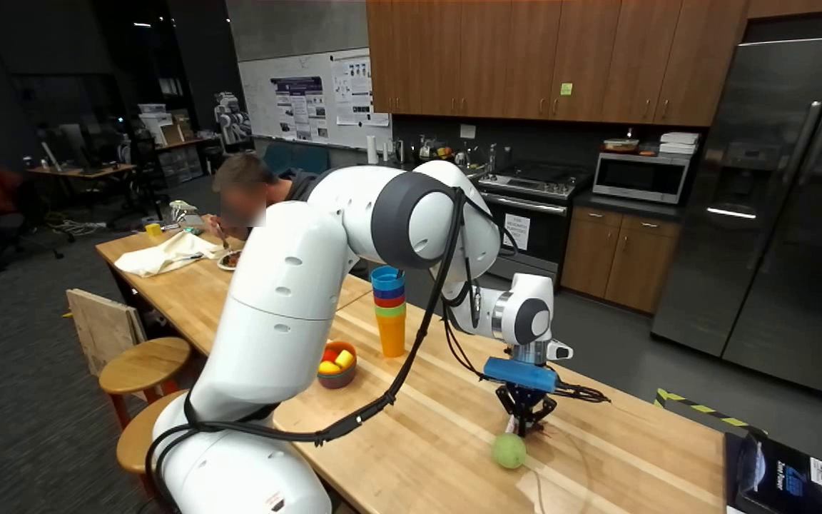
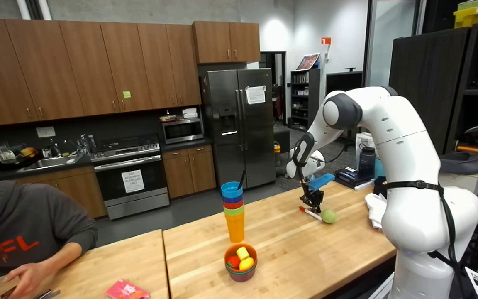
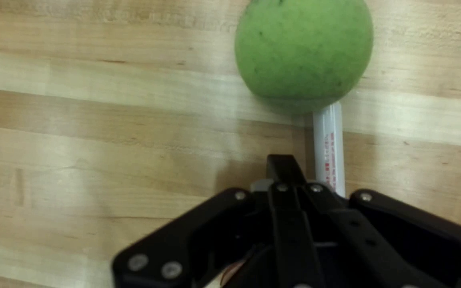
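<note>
My gripper [image 3: 283, 164] points down at the table, its black fingers together with nothing visible between them. Just right of the fingertips in the wrist view lies a white marker [image 3: 329, 148] with red print, partly hidden under the gripper. Its red cap [image 2: 302, 208] shows in an exterior view. Whether the fingers touch the marker I cannot tell. A round green fruit-like ball [image 3: 304, 48] rests at the marker's far end, apart from the fingertips. In both exterior views the gripper [image 1: 523, 430] stands low over the wood beside the green ball [image 2: 329, 216].
Stacked coloured cups [image 2: 235, 216] stand near a bowl [image 2: 241, 274] of toy fruit on the wooden table [image 2: 288, 257]. A black box [image 1: 785, 475] and a white cloth [image 2: 376, 209] lie toward the arm's end. A person [image 2: 27, 224] sits at the adjoining table.
</note>
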{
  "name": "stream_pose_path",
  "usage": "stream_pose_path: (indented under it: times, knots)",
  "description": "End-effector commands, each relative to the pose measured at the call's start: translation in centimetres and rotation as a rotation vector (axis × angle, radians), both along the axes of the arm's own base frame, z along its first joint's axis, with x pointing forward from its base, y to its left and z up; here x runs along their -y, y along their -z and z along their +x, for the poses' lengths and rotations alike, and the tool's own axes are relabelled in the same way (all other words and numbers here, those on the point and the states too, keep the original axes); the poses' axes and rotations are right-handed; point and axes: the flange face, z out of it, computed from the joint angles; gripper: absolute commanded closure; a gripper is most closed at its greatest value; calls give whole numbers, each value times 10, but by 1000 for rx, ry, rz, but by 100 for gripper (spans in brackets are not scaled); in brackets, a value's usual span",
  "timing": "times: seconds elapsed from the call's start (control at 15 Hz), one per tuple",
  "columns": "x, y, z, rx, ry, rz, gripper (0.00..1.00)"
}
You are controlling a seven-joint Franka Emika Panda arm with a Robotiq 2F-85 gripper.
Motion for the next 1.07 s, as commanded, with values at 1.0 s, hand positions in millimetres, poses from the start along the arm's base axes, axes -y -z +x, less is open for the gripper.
stream_pose_path:
  times: [1.0]
  knots:
    - [10, -51, -74, -45, 5, -1, 100]
